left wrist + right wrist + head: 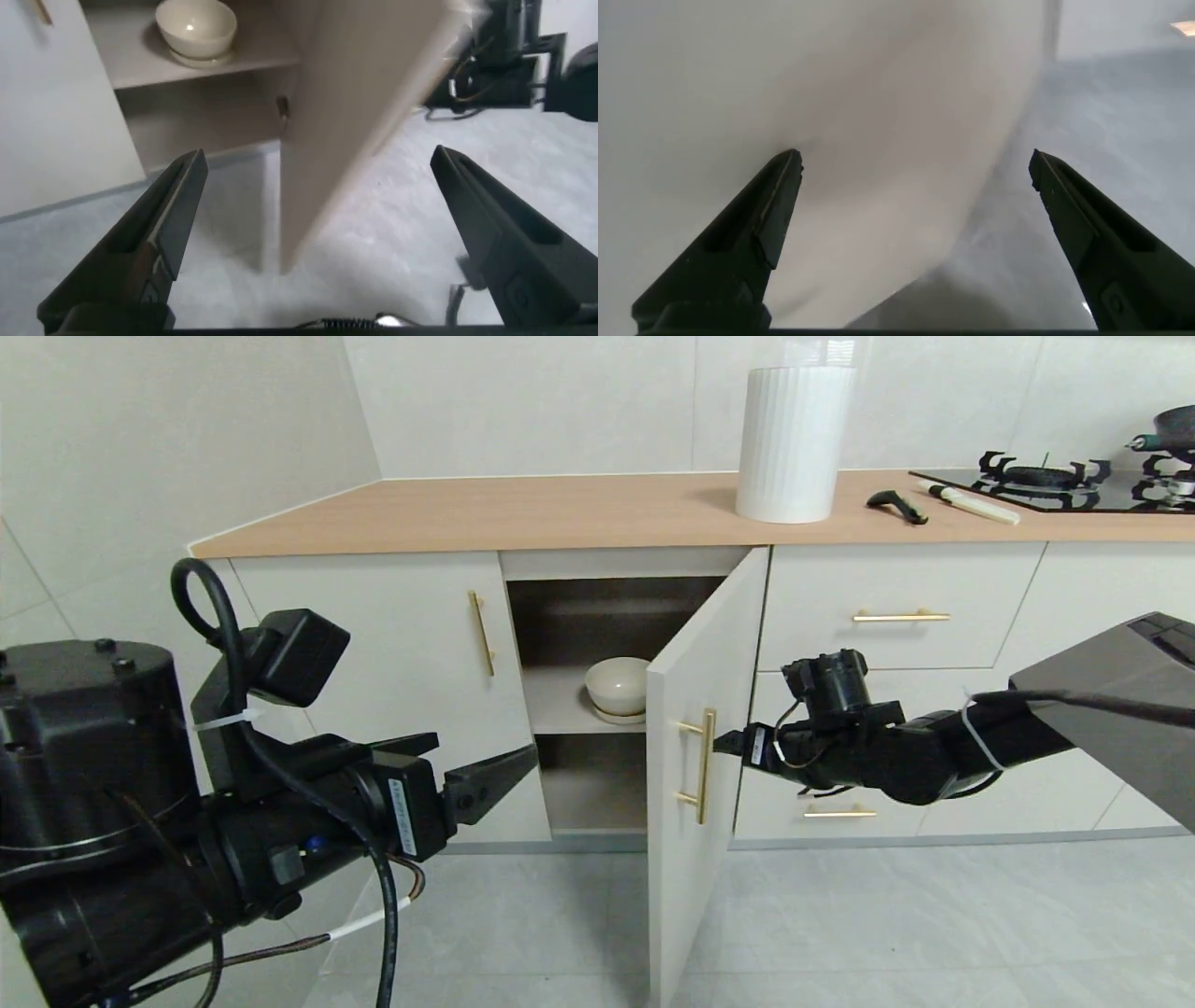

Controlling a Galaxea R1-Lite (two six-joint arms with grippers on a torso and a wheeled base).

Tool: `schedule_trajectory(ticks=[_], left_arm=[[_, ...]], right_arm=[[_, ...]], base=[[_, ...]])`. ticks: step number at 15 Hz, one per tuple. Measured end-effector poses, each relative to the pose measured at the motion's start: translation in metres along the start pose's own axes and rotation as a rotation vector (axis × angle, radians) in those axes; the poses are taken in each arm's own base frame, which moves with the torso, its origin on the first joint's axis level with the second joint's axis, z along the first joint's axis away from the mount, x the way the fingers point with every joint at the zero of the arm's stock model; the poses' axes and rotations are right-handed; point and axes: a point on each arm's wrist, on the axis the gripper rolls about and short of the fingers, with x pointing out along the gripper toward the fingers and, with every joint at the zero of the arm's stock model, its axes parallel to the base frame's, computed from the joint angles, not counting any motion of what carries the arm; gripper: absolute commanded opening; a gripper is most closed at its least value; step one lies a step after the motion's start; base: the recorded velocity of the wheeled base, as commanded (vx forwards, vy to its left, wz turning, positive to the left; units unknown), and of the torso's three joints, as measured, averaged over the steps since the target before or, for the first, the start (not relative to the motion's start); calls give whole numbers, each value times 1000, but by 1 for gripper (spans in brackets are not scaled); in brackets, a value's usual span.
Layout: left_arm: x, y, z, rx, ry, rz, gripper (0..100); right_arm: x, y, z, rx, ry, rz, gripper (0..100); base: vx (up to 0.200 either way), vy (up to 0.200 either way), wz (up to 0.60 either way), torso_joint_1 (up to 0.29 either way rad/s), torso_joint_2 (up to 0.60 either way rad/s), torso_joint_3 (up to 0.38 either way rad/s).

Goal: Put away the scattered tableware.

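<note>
A cream bowl sits on a small plate on the middle shelf of the open cabinet; it also shows as the bowl in the left wrist view. The cabinet door stands half open, with a gold handle. My right gripper is right beside that handle, its fingers open in front of the door face. My left gripper hangs open and holds nothing, low and left of the opening, pointing toward the door edge.
On the wooden counter stand a tall white ribbed container, a black tool and a white-handled knife. A gas hob is at the far right. Drawers are to the right of the cabinet; grey floor tiles lie below.
</note>
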Motion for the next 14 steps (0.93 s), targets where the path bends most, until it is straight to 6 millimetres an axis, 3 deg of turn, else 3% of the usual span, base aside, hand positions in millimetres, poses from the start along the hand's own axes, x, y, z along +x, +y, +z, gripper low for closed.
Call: schedule_trajectory(ticks=[4,8,14], left_arm=[[-7,0,4,50,-22,1,100],[-10,1,4,102,-42,67,100],[-15,0,6,126,-58,73,100]], right_arm=[[11,22,-6,15,22,42,100],[21,25,-12,61,30,44,100],[34,30,-14,99,25,54,100]], base=[[0,0,0,0,0,0],[0,0,0,0,0,0],[200,0,0,0,3,3]])
